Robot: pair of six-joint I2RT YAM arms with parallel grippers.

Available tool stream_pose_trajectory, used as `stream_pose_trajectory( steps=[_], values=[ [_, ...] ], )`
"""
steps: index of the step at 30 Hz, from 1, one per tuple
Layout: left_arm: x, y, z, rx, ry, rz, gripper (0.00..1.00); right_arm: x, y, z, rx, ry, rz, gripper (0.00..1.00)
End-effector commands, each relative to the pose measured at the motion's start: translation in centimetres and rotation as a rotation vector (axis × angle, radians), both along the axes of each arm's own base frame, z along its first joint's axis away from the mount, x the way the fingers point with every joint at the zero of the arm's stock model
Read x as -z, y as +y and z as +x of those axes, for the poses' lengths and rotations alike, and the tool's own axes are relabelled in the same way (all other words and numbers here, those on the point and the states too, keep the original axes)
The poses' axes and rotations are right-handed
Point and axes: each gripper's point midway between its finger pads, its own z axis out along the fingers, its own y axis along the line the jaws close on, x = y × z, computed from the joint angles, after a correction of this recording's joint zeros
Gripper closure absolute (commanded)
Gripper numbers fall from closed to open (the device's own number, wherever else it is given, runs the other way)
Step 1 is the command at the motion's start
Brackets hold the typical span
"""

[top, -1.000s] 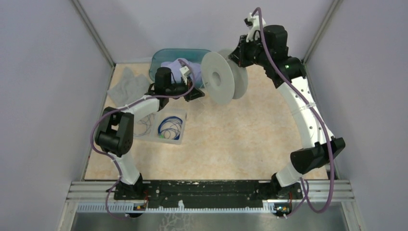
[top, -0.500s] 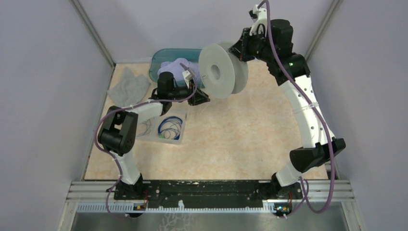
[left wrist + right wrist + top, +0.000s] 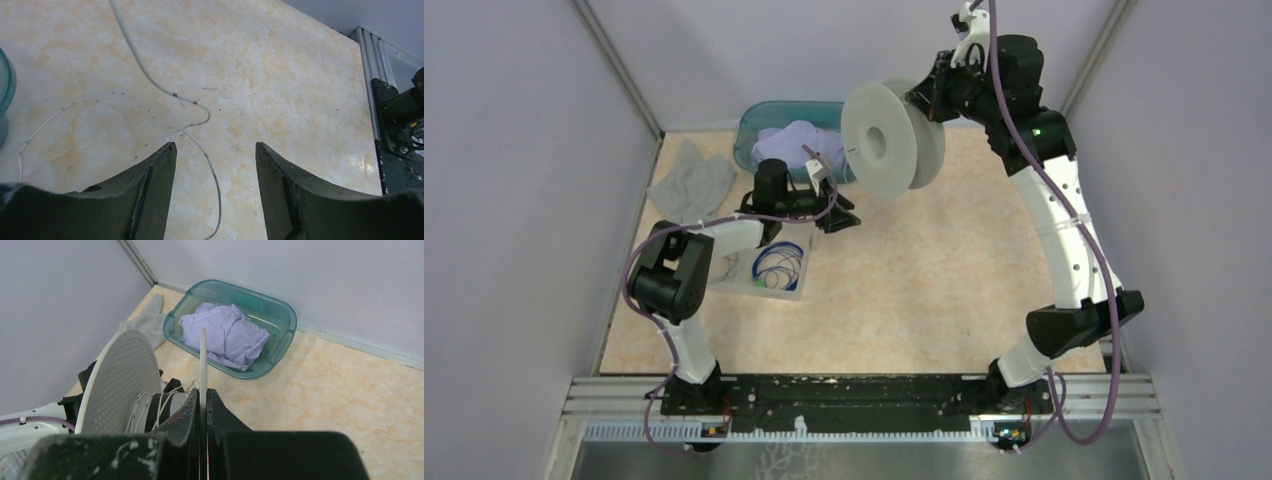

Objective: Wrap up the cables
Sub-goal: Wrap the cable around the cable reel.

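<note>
The right arm (image 3: pixel 1056 215) arches from the counter's (image 3: pixel 924 290) near right corner up toward the far edge, the right hand (image 3: pixel 202 395) clamped on one flange of a grey spool (image 3: pixel 886 140) held in the air. The left arm (image 3: pixel 724 232) folds its elbow by the left edge and stretches low. The left hand (image 3: pixel 216 150) is spread wide and empty above the white cable (image 3: pixel 150 79) looping on the counter, and blue cables (image 3: pixel 776 262) lie coiled near the left edge.

Teal plastic tub (image 3: pixel 250 295) holding crumpled lavender cloth (image 3: pixel 225 335), grey rag (image 3: pixel 692 180) beside it, marbled beige tabletop (image 3: pixel 924 270)
</note>
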Motion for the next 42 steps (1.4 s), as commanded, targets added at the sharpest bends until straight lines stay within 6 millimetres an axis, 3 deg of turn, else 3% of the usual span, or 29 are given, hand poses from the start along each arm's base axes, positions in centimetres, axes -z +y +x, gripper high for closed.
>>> stream_pose_trajectory(
  steps=[1,5,13,16,19,21,27,30,34,42],
  values=[
    [0.2,0.2,0.6,-0.006,-0.108,0.050,0.35,-6.0,-0.6,-1.5,-0.006,-0.163,0.062,1.00],
    [0.7,0.6,1.0,-0.016,-0.166,0.090,0.36,-6.0,-0.6,-1.7,-0.011,-0.166,0.057,1.00],
    [2.1,0.0,0.2,0.033,-0.173,0.138,0.55,-6.2,-1.1,-1.3,0.006,-0.172,0.056,1.00],
    [2.9,-0.4,-0.4,0.062,-0.173,0.157,0.70,-6.4,-1.5,-1.0,0.024,-0.177,0.055,1.00],
    [3.2,-0.5,-1.4,0.110,-0.185,0.176,0.93,-6.7,-2.3,-0.3,0.066,-0.187,0.051,1.00],
    [3.4,-0.9,-2.8,0.180,-0.208,0.200,0.99,-6.8,-3.0,0.4,0.107,-0.193,0.041,1.00],
    [3.3,-2.3,-10.5,0.516,-0.268,0.287,0.99,-6.3,-5.1,2.8,0.249,-0.216,-0.014,1.00],
    [2.5,-2.8,-13.9,0.637,-0.301,0.322,0.99,-4.8,-5.7,4.1,0.296,-0.205,-0.050,1.00],
    [0.4,-3.9,-16.8,0.728,-0.363,0.334,0.99,-2.6,-6.3,5.6,0.341,-0.187,-0.097,1.00],
    [-7.4,-5.4,-19.2,0.816,-0.423,0.277,0.99,3.2,-7.5,8.0,0.413,-0.146,-0.229,1.00]
  ],
)
